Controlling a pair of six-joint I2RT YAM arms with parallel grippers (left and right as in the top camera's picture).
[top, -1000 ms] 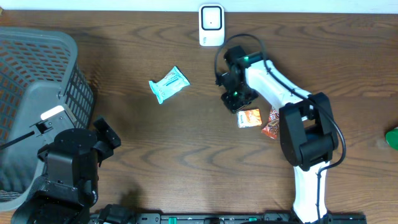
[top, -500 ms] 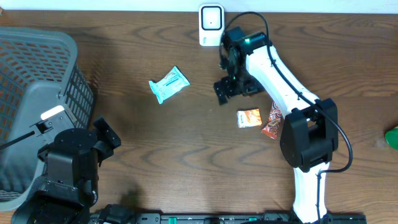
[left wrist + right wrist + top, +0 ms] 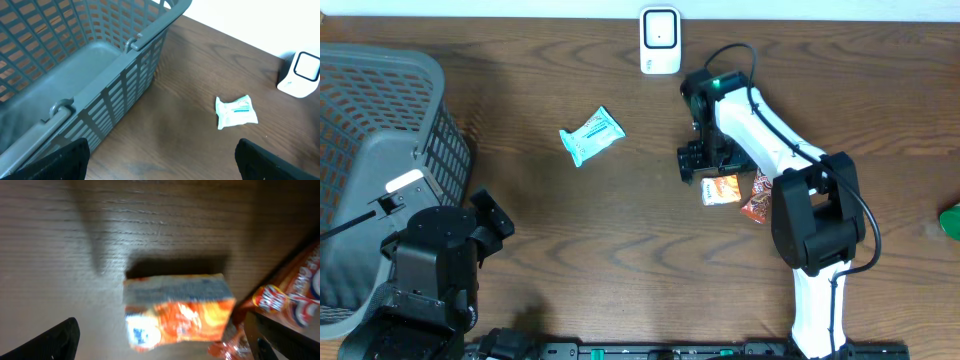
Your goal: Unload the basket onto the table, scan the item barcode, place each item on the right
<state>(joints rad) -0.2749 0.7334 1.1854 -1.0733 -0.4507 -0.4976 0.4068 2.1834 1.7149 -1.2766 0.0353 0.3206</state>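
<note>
Just beneath R gripper (image 3: 698,162), jaws wide, lies orange pkt (image 3: 721,189).

left gripper (image 3: 492,218): jaws wide, arm folded | right gripper (image 3: 700,165): jaws wide, arm extended, pointing down

Seen from above, from the table (image 3: 570,250) centre: a basket (image 3: 448,150) at 9 o'clock, a scanner (image 3: 660,40) at 12, a wrapped packet (image 3: 591,135) at 10, a small box (image 3: 721,189) at 3, and a snack bag (image 3: 757,197) just beside the box at its 3 o'clock.
</note>
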